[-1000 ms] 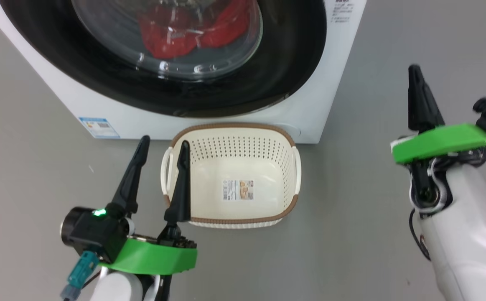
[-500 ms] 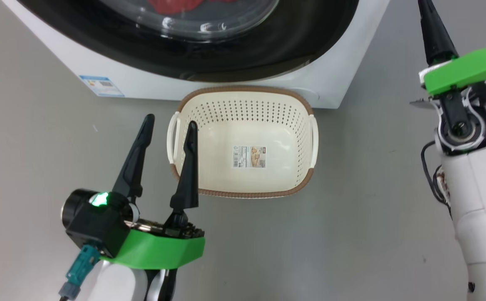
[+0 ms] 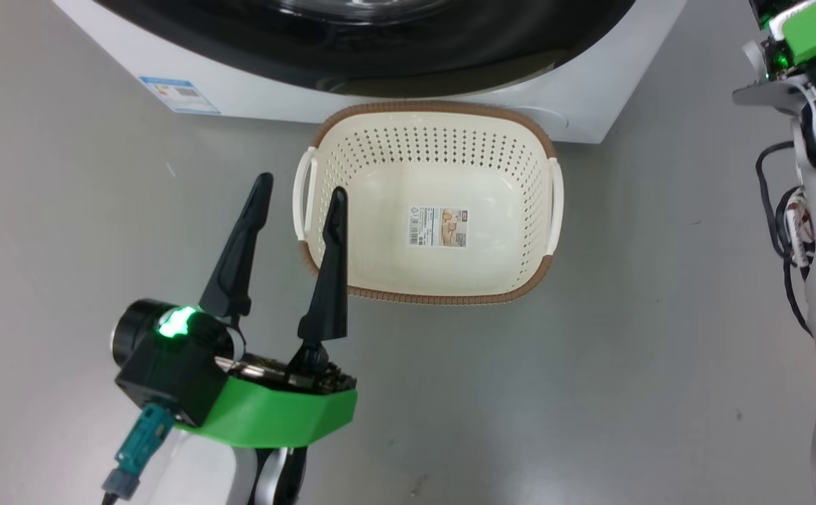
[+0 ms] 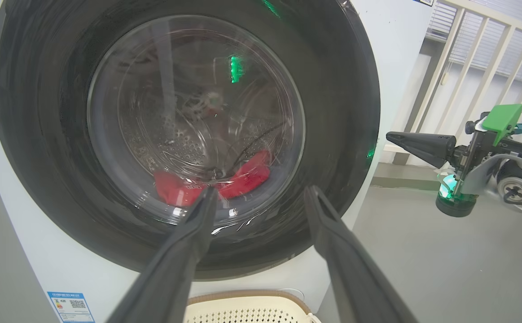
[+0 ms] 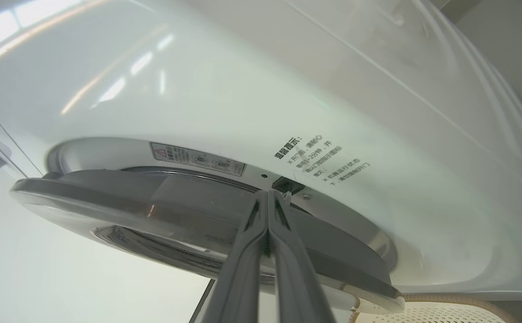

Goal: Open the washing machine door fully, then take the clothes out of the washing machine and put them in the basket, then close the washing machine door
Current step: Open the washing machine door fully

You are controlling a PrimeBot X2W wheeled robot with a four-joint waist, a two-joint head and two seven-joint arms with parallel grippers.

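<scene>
The washing machine door (image 4: 332, 112) fills the front of the washing machine (image 3: 253, 95) at the far side of the scene. Seen edge-on in the right wrist view, its rim stands a little proud of the white face; whether it is latched or ajar I cannot tell. Through the glass, the clothes (image 4: 247, 177) lie as one red heap at the bottom of the drum; how many pieces it holds cannot be told.

The one basket (image 3: 422, 151) stands on the grey floor (image 3: 590, 393) with its far rim just beside the machine's base, below the door's lower edge. Open floor lies to its left, right and near side, and more to the right of the machine, up to a pale railing (image 4: 467, 54).

There are two claws. The left gripper (image 3: 301, 186) is spread wide in front of the door, above the basket, holding nothing. The right gripper (image 5: 268, 194) has its fingers pressed together, tips at the door's right edge near one dark latch slot (image 5: 287, 184); contact is unclear.

One blue label (image 3: 179, 95) marks the machine's lower left, and one barcode sticker (image 3: 438, 226) lies inside the basket.
</scene>
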